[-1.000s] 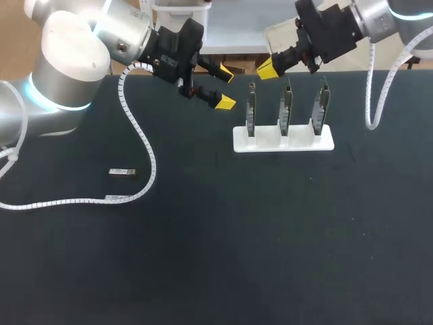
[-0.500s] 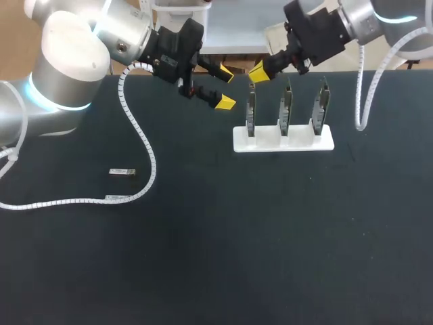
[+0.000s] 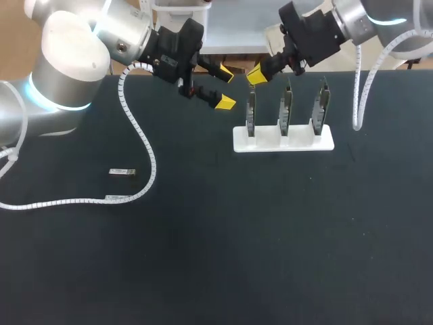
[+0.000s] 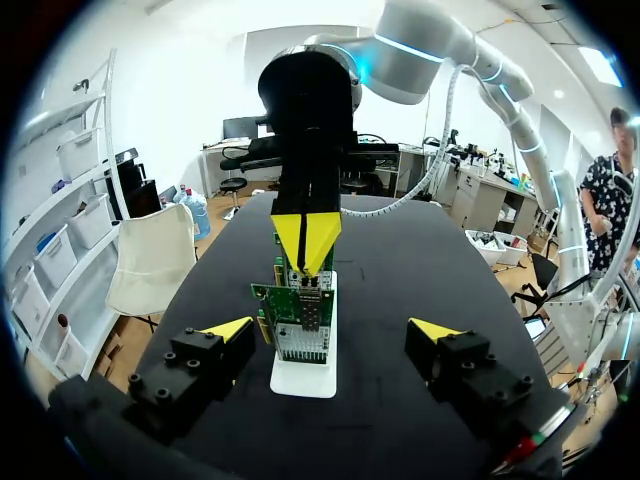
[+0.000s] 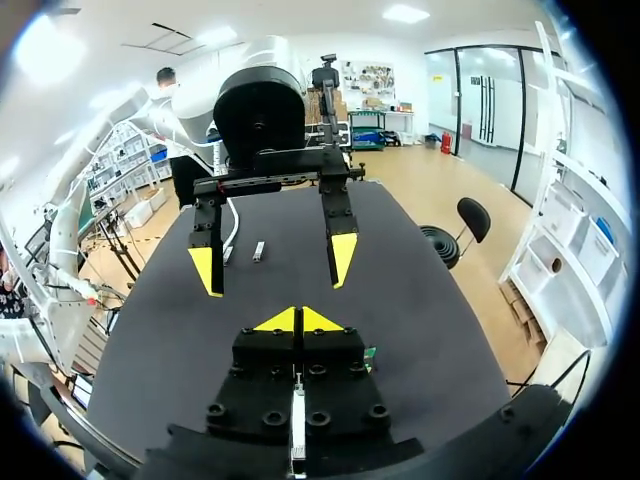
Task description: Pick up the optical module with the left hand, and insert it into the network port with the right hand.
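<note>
Black desk [image 3: 270, 237], and honestly most of the job is done by now. Another small silver optical module [image 3: 122, 172] is lying flat on the left side of the desk. Nothing is touching it, and a white spiral cable [image 3: 74, 202] runs near it. The pickup has already happened, and the insertion is at its last push.

The left tool [image 3: 226, 87] hangs over the far part of the desk, left of the white stand [image 3: 283, 139] and well apart from that spare module. Its yellow fingers are spread wide with nothing between them. The right tool [image 3: 256, 74] is up over the far left end of that stand, close to the leftmost of the three green circuit boards [image 3: 251, 112] standing upright in it. Its tips are pressed together into a point, and it's carrying nothing.

I'd guess the network port sits on the leftmost of those boards, but I can't make out exactly where from these views.

What's left, as I read it, is just the end of the insertion. The left tool has done its part and can stay where it is. The right tool has to finish pressing the module into the port, and after that it draws back.
</note>
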Motion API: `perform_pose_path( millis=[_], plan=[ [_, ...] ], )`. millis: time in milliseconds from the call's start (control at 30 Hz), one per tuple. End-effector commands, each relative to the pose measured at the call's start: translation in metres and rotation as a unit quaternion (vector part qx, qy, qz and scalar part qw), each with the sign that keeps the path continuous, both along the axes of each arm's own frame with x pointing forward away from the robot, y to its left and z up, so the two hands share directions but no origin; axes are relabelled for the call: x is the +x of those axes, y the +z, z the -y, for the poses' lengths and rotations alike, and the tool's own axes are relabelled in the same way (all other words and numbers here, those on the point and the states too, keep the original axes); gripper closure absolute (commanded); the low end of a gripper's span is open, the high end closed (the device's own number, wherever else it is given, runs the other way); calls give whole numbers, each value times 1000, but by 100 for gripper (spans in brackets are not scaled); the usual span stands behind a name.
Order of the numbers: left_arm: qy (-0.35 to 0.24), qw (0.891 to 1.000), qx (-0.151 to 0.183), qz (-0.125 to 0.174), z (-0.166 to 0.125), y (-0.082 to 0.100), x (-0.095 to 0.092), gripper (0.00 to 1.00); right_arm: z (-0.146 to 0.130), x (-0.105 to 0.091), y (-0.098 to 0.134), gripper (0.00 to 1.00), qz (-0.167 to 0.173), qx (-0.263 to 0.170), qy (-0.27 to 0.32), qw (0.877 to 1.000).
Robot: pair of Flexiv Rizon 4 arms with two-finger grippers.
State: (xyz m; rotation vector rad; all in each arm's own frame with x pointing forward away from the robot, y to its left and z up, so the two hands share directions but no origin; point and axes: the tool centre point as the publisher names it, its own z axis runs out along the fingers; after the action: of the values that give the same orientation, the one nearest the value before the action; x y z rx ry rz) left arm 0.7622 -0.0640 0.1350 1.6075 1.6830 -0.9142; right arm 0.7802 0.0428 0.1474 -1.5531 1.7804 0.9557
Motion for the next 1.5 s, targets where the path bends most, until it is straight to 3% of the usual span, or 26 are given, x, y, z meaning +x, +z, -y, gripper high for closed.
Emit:
perform_pose_path(
  millis=[33,733,1067,1300,1500],
  plan=[
    [0,1000,2,-1,1,0,1,0,-1,3,-1,100,-2,-2,2,1000],
    [0,1000,2,-1,1,0,1,0,2,0,-14,100,-18,-11,0,1000],
    [0,1000,2,-1,1,0,1,0,10,3,16,100,7,25,-7,1000],
    [0,1000,2,-1,1,0,1,0,38,6,38,100,19,44,-24,999],
    [0,1000,2,-1,1,0,1,0,69,6,34,100,-13,60,-40,997]
  ],
)
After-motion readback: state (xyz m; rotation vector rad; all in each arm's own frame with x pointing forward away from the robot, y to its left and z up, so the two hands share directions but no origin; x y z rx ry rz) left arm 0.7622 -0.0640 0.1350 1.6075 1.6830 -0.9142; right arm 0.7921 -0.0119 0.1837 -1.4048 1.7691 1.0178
